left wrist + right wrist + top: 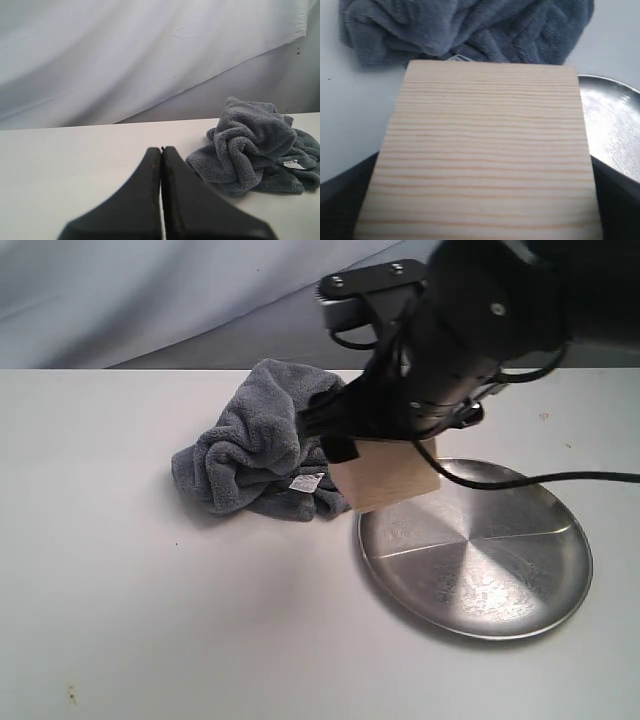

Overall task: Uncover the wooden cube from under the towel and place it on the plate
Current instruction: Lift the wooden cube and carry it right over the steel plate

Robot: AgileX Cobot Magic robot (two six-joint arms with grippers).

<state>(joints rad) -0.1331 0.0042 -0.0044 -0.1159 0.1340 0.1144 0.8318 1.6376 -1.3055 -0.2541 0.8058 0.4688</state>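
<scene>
The pale wooden cube (pixel 385 476) hangs above the table at the left rim of the silver plate (pixel 490 565), held by my right gripper (pixel 375 452), which is shut on it. In the right wrist view the cube (pixel 487 155) fills most of the frame, with dark fingers (pixel 340 197) at either side and the plate (pixel 615 130) beyond it. The blue-grey towel (pixel 262 445) lies bunched on the table left of the cube, its white label (pixel 306 481) showing. My left gripper (pixel 161 150) is shut and empty, well above the table, with the towel (pixel 257 145) off to one side.
The white table (pixel 150 590) runs to a pale backdrop (pixel 150 290) at the rear. A black cable (pixel 560 478) trails from the right arm across the plate's far edge.
</scene>
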